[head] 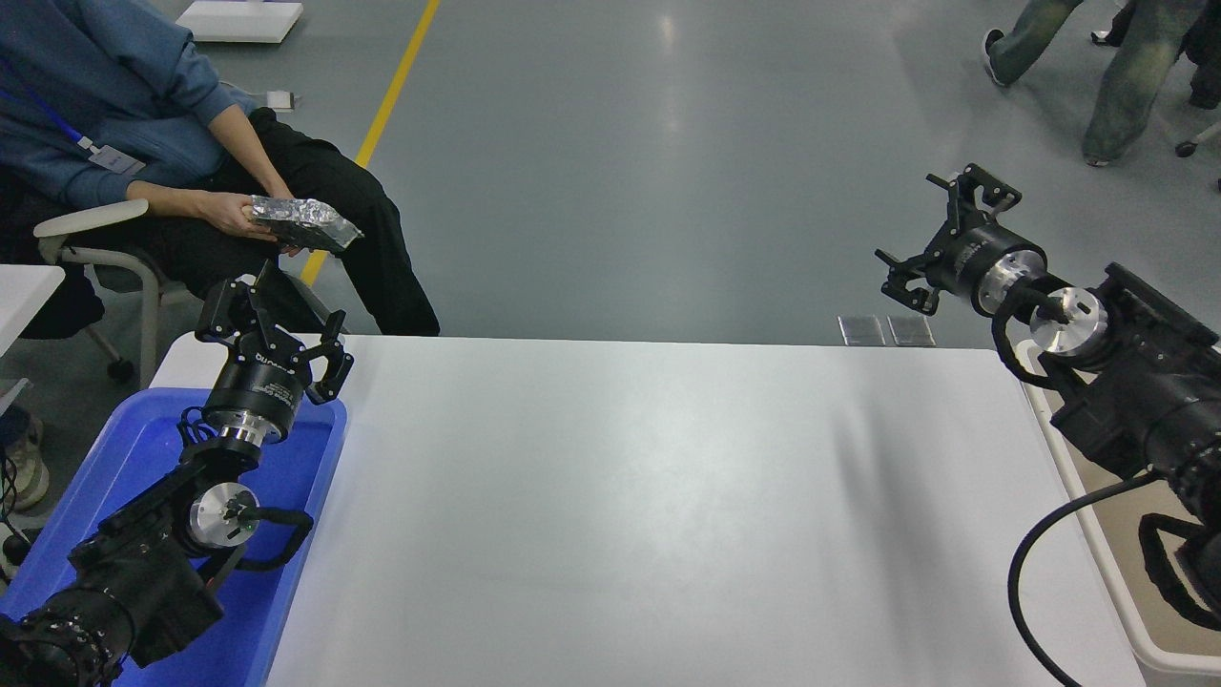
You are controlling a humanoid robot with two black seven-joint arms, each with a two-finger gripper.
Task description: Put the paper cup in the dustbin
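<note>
The paper cup is out of view. The beige dustbin (pixel 1135 630) stands off the table's right end, mostly hidden behind my right arm. My right gripper (pixel 940 234) is open and empty, raised above the table's far right corner, its fingers pointing away to the upper left. My left gripper (pixel 272 320) is open and empty, parked over the far end of the blue tray (pixel 124 458) at the lower left.
The white table (pixel 649 506) fills the middle. A seated person at the top left holds a crumpled foil packet (pixel 300 221). Another person's legs (pixel 1107 76) are at the top right.
</note>
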